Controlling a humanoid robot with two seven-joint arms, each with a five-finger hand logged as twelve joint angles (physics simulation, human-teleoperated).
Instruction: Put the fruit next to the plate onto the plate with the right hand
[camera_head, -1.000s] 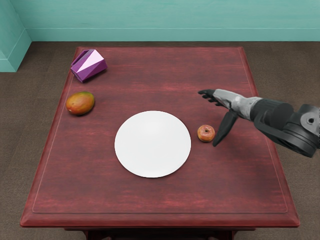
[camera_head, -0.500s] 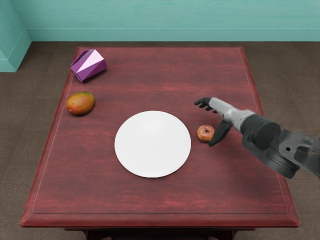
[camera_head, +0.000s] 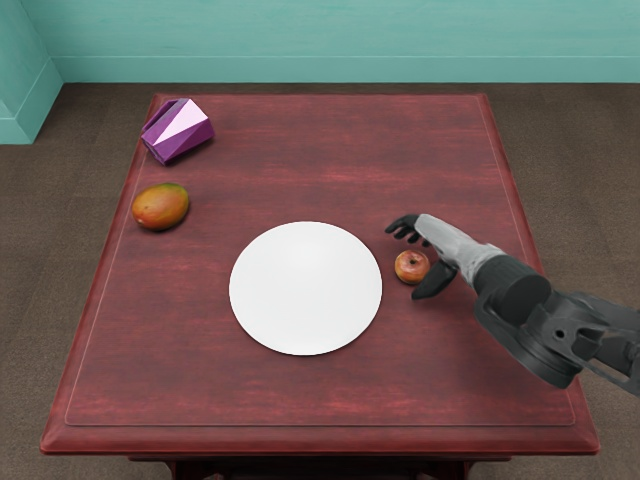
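A small red-orange fruit (camera_head: 410, 266) lies on the table just right of the white plate (camera_head: 305, 288). My right hand (camera_head: 417, 258) comes in from the lower right and brackets the fruit. Its fingers (camera_head: 402, 229) arch behind it. The thumb (camera_head: 432, 286) sits at its near right side. The hand is open around the fruit, which still rests on the table; whether the fingers touch it is unclear. The left arm is out of view.
A mango (camera_head: 160, 206) lies near the table's left edge. A purple angular box (camera_head: 177, 130) stands at the back left corner. The dark red table (camera_head: 320, 400) has a raised rim all round.
The right hand has come down and toward me, closing in on the fruit from the right. Its fingers now curve round the fruit. The fruit has not moved.
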